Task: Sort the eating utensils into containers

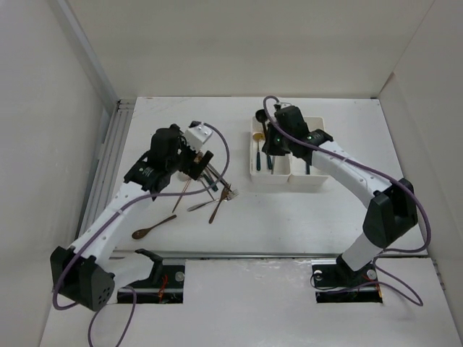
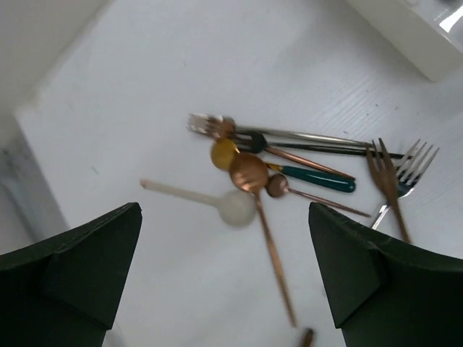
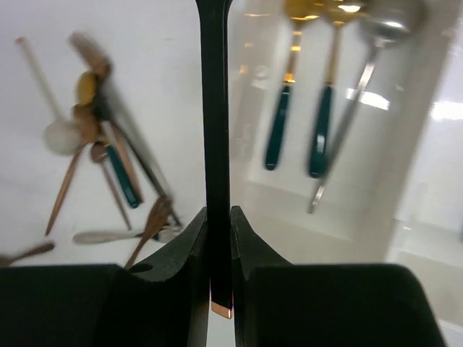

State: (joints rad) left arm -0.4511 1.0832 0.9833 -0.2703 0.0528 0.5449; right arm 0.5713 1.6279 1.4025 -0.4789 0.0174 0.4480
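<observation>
Currently, black utensil (image 3: 215,108) pinched in right tool (image 3: 218,217), left tool (image 2: 224,213) wide open over spoons (image 2: 248,172)

bg: white walls (image 1: 239,50) 3 sides | white tbl (image 1: 289,217) | metal rail (image 1: 108,159) left edge | light even

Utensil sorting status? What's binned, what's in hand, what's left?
Done: at least three spoons in the containers. In hand: right tool grips a dark-handled utensil over them. Remaining: a pile of forks and spoons under the open left tool, plus a brown spoon apart.
</observation>
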